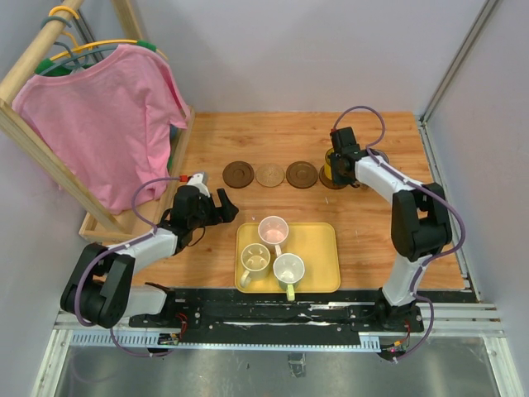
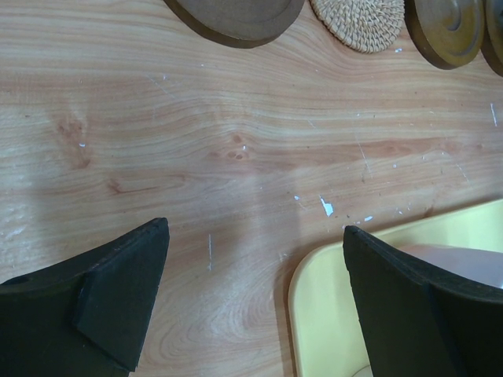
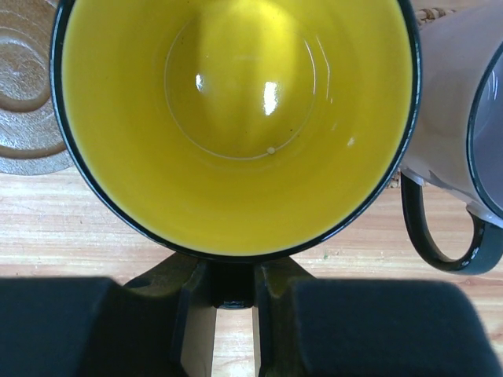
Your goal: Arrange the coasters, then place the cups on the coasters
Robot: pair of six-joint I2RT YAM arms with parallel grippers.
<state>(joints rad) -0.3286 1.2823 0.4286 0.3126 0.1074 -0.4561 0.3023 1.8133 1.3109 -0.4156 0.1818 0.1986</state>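
Three coasters lie in a row at the back: dark brown (image 1: 238, 174), tan woven (image 1: 269, 175), brown (image 1: 302, 174). A further dark coaster (image 1: 334, 183) lies under the translucent yellow cup (image 3: 236, 118). My right gripper (image 3: 234, 287) is shut on that cup's dark handle. Right beside it stands the grey-purple cup (image 3: 464, 118). The yellow tray (image 1: 318, 248) holds the pink cup (image 1: 273, 229), cream cup (image 1: 255, 259) and white-green cup (image 1: 288, 269). My left gripper (image 2: 255, 259) hangs open and empty over the table just outside the tray's far left corner (image 2: 322, 314).
A wooden rack with a pink shirt (image 1: 107, 124) stands at the left, its base reaching the table close to my left arm. Metal frame posts and walls bound the right side and the back.
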